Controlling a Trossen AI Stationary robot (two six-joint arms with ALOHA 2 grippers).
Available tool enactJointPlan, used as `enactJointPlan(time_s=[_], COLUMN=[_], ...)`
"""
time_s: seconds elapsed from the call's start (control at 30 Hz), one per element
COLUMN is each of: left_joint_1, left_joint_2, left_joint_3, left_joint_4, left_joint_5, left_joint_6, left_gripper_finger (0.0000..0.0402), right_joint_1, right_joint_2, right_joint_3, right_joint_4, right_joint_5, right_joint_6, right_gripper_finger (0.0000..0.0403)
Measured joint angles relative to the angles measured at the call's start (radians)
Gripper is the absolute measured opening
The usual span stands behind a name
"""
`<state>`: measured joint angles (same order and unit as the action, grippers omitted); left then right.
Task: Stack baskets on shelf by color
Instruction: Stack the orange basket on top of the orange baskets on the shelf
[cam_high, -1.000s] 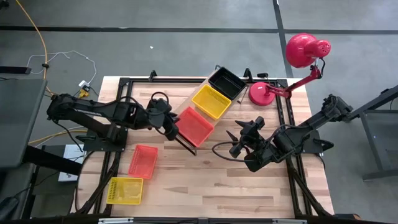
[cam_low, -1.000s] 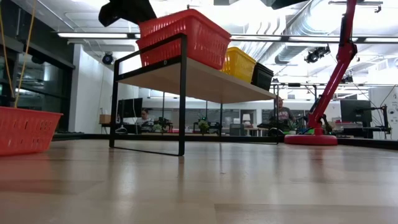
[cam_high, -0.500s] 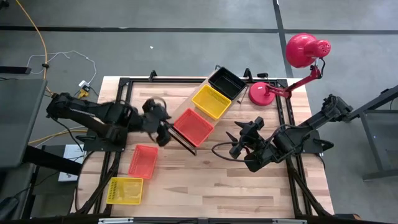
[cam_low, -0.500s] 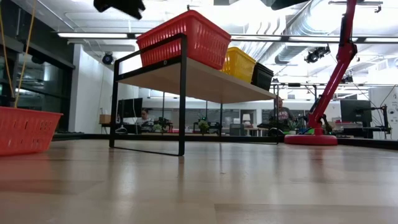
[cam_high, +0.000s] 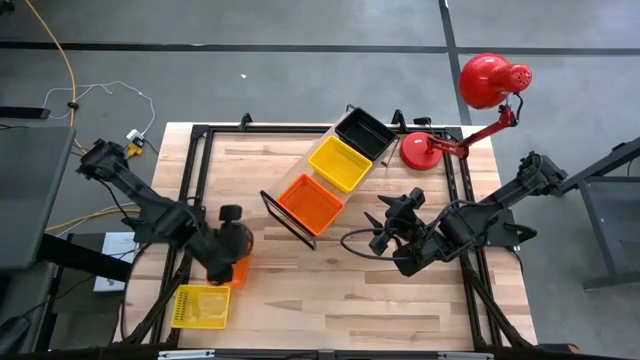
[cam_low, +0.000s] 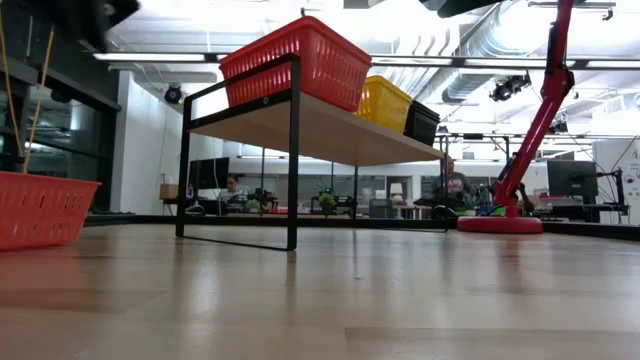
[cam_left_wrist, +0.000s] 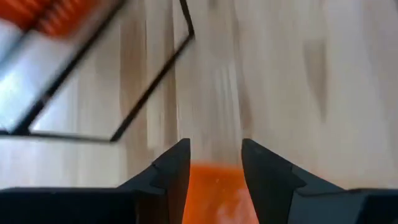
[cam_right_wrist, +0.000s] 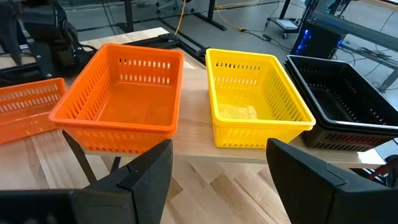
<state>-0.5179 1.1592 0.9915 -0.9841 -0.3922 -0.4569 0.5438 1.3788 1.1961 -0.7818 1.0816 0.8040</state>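
Three baskets stand in a row on the shelf (cam_low: 320, 128): an orange one (cam_high: 310, 203) at the near end, a yellow one (cam_high: 340, 163) in the middle and a black one (cam_high: 365, 132) at the far end. A second orange basket (cam_high: 241, 272) and a second yellow basket (cam_high: 200, 305) rest flat on the table at the near left. My left gripper (cam_high: 226, 260) is open above the second orange basket (cam_left_wrist: 214, 196), clear of it. My right gripper (cam_high: 385, 225) is open and empty to the right of the shelf, facing the baskets (cam_right_wrist: 221, 149).
A red desk lamp (cam_high: 470, 110) stands at the table's far right corner. The shelf's black wire frame (cam_high: 288, 222) stands at its near end. Bare wood lies along the near edge between the two arms. People sit in the room beyond the table (cam_low: 455, 185).
My left gripper has left the orange basket on the shelf and gone toward the table's near left, coming over the orange basket on the table. The basket on the shelf has stayed in place.
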Motion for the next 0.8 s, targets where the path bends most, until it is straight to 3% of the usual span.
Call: enactJointPlan(time_s=[0.13,0.43,0.8], left_joint_1=[-0.02,0.046,0.085], left_joint_2=[0.035,0.102,0.209], left_joint_3=[-0.047,-0.136,-0.151], left_joint_4=[-0.119,-0.116,-0.116], left_joint_5=[-0.007,0.003,0.058], left_joint_6=[-0.007,0.071,0.12], left_gripper_finger=[0.0131,0.0143,0.0193], right_joint_1=[0.0,0.0,0.0], right_joint_2=[0.0,0.0,0.0], right_joint_3=[0.0,0.0,0.0], right_joint_4=[0.0,-0.001,-0.001], right_joint_5=[0.0,0.002,0.008], right_joint_6=[0.0,0.0,0.0], right_gripper_finger=[0.0248,0.0248,0.0248])
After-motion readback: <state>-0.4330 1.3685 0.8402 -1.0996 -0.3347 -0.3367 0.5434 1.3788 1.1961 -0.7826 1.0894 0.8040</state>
